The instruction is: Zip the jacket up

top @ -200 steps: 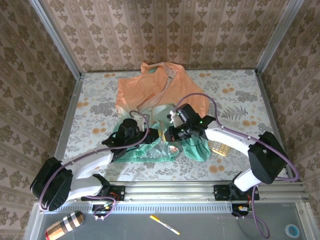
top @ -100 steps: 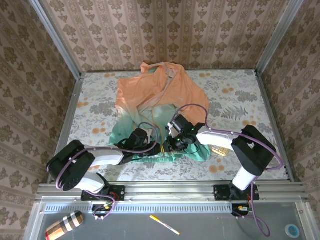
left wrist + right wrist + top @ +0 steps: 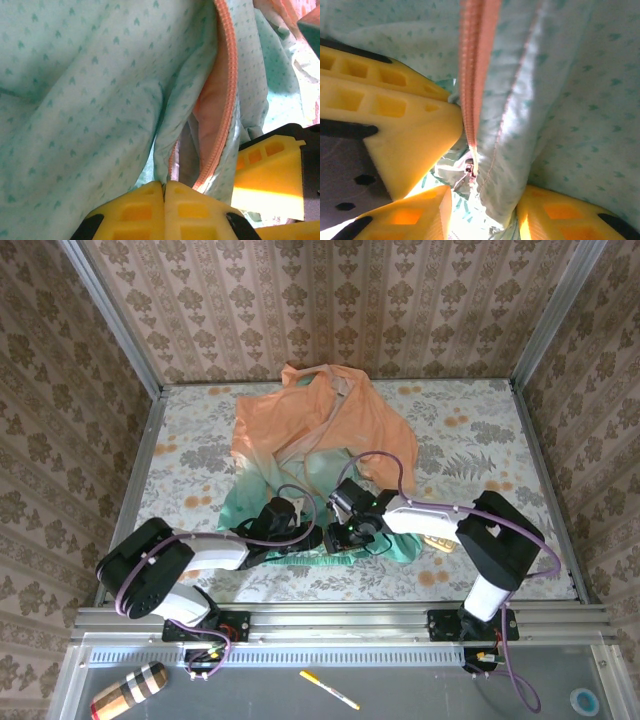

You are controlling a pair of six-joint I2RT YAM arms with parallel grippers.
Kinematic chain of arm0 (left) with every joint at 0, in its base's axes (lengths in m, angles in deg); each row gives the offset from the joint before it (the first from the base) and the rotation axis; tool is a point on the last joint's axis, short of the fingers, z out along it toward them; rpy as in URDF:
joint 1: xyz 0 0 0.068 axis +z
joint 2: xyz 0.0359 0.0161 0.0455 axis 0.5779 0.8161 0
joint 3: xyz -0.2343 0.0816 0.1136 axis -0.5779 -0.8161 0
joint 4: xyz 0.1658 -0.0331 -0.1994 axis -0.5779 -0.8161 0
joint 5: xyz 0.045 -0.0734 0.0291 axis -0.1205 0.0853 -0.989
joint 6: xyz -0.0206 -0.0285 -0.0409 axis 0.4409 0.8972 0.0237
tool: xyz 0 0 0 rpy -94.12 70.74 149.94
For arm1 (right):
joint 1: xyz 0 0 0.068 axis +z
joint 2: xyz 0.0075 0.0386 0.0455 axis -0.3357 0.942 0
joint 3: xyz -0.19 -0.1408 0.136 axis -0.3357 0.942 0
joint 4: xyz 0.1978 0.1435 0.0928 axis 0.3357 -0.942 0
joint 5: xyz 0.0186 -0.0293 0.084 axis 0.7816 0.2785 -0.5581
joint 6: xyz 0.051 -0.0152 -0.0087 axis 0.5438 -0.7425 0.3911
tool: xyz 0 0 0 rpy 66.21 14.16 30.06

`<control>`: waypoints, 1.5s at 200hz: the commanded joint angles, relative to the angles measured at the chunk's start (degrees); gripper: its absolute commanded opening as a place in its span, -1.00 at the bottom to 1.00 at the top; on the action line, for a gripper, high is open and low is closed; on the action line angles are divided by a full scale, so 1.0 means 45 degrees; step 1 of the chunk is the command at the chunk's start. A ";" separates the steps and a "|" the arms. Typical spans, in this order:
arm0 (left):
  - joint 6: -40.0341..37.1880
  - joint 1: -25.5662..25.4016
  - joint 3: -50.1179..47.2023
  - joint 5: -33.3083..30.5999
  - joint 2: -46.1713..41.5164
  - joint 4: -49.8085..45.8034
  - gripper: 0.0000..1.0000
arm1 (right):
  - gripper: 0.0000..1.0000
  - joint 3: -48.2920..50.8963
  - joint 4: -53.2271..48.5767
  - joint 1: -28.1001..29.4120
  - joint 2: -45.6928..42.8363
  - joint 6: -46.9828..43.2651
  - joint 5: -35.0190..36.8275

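**Top view.** The jacket point(image 3: 315, 430) lay spread mid-table point(image 3: 190, 465), peach collar toward 12 o'clock and teal hem toward 6 o'clock. My left gripper point(image 3: 308, 538) and right gripper point(image 3: 338, 536) met at the hem, just beside one another. A calculator point(image 3: 438, 539) sat at 3 o'clock of the hem, partly under my right arm.

**Left wrist view.** My left jaws were pressed together on the teal fabric at the foot of the zipper point(image 3: 226, 75). The orange tape ran from 1 o'clock down to the fingertips at 6 o'clock. The two front edges gaped, with pink lining showing between them.

**Right wrist view.** My right jaws stood apart at 7 and 5 o'clock. A fold of fabric and the zipper's lower end lay between them, unclamped. A small metal part point(image 3: 469, 170) at the tape's end was possibly the pull, but it was too blurred to confirm.

**Assessment.** I judged the step in hand to be taking the pull at the hem.
- The left clamp should hold the hem taut toward 6 o'clock.
- The right jaws should close on the pull alone, not on the loose fold.
- The right should then draw straight along the tape toward 12 o'clock.
- Thin, slippery cloth could snag in the slider.
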 commanded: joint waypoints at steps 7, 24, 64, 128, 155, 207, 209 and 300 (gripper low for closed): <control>0.0134 -0.0062 -0.0098 -0.0080 -0.0055 0.0278 -1.00 | -0.31 -0.0440 -0.1113 0.0291 0.0485 -0.0297 0.1106; 0.0097 -0.0043 -0.0059 -0.0099 -0.0129 0.0179 -1.00 | -0.45 -0.0489 -0.1206 0.0342 0.0566 -0.0238 0.1433; -0.0203 0.0358 0.0116 0.0205 -0.0911 -0.0528 -1.00 | -1.00 0.0049 -0.0354 0.0327 -0.0657 -0.0566 0.1548; -0.1329 0.1686 0.0600 0.1014 -0.4269 -0.2743 -1.00 | -1.00 0.0583 0.0701 -0.1256 -0.3699 -0.1721 -0.0043; -0.1164 0.1948 0.0532 0.1521 -0.5182 -0.2158 -1.00 | -1.00 0.0784 0.1763 -0.1848 -0.4245 -0.2075 -0.1403; -0.0542 0.1987 0.0003 0.2564 -0.5455 0.1148 -1.00 | -1.00 0.1486 0.4095 -0.2439 -0.4604 -0.2760 -0.3704; -0.0533 0.1988 -0.0029 0.2613 -0.5430 0.1278 -1.00 | -1.00 0.1507 0.4135 -0.2458 -0.4608 -0.2788 -0.3767; -0.0142 0.2065 -0.0502 0.2653 -0.5031 0.2957 -1.00 | -1.00 0.2382 0.6327 -0.3076 -0.4732 -0.3052 -0.5259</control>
